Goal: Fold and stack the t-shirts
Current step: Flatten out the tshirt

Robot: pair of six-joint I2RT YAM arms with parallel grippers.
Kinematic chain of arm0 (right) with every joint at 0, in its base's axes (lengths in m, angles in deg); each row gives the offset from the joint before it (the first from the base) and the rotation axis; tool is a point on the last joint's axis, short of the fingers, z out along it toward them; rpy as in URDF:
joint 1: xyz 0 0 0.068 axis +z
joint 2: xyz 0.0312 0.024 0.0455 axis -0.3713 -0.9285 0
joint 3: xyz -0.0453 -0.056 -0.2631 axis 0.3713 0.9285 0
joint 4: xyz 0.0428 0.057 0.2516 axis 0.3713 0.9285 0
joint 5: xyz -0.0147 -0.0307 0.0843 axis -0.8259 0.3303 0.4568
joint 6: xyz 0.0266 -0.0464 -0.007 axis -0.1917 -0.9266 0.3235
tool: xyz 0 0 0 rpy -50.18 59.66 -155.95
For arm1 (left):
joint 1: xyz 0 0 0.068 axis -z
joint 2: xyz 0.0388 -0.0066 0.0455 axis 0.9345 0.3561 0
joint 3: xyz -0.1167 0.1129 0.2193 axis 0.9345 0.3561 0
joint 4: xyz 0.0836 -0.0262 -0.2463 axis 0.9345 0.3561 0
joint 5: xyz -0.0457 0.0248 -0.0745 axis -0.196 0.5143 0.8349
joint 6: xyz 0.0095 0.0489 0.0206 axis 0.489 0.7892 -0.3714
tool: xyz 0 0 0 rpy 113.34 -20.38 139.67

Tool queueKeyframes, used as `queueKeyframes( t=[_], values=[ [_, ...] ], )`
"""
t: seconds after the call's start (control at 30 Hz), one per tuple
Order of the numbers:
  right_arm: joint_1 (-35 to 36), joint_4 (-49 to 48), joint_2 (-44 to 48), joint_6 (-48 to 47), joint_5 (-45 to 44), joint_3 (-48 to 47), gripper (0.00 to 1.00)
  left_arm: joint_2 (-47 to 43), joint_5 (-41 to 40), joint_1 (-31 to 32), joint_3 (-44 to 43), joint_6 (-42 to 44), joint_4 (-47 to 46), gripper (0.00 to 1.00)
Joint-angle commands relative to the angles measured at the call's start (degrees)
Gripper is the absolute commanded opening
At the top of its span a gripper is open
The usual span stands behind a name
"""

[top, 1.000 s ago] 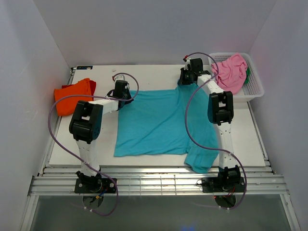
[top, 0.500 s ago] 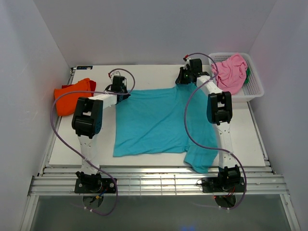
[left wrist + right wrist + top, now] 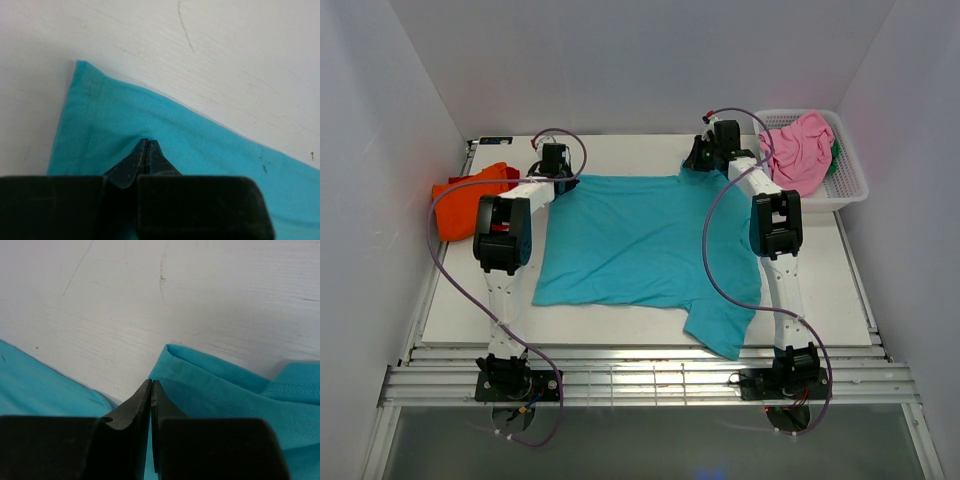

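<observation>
Teal shirt: your left claw and right claw each pinch a far corner, jaws closed on cloth. From them it runs toward you, flat on the table, far edge straight left-to-right.

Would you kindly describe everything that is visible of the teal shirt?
The teal shirt is soft plain cloth with stitched hems, spread nearly flat and faintly creased on the white table. The left gripper and right gripper are each shut on one of its far corners. One sleeve reaches past the table's near edge.
</observation>
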Motion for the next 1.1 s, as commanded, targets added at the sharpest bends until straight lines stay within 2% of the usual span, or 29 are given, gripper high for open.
queueKeyframes(
  t=[0.0, 0.13, 0.23, 0.27, 0.3, 0.37, 0.4, 0.53, 0.73, 1.07],
  values=[
    [0.06, -4.17, -0.81, 1.04, 0.66, -2.83, 0.08, 1.36, 0.68, -0.56, -2.68, 1.04, 4.31, 0.03],
    [-0.38, -7.06, -0.72, 1.83, 1.7, -2.39, 0.09, 0.48, 0.51, -0.47, -1.72, 1.56, 2.56, 0.03],
    [-1.0, -13.11, 1.11, 3.23, 5.29, 0.94, 0.29, -1.1, 1.82, -0.47, -0.66, 2.35, 0.45, 0.12],
    [-1.43, -15.83, 1.73, 4.19, 6.01, 2.26, 0.4, -1.71, 2.26, -0.56, -0.05, 2.44, -0.26, 0.17],
    [-1.7, -16.64, 2.26, 4.64, 6.37, 2.62, 0.46, -2.94, 2.79, -0.47, 0.13, 2.79, -0.87, 0.32],
    [-2.4, -17.62, 4.02, 4.64, 6.81, 2.71, 0.52, -4.26, 3.06, -0.47, 0.22, 3.06, -2.46, 0.52],
    [-2.67, -17.97, 4.9, 4.21, 6.63, 2.97, 0.52, -4.87, 2.97, -0.47, -0.22, 3.41, -2.72, 0.71],
    [-3.9, -17.36, 11.47, 2.36, 2.87, 6.3, 0.57, -5.76, 1.66, -0.47, -4.34, 5.51, -1.68, 0.88],
    [-5.48, -11.91, 15.8, -2.2, -2.85, 9.12, 0.61, -3.65, -0.81, -0.56, -10.41, 8.24, 2.9, 0.92],
    [-5.83, -4.44, 13.61, -5.55, -7.25, 9.21, 0.6, -0.84, -1.86, -1.44, -11.47, 9.56, 4.83, 0.92]
  ],
)
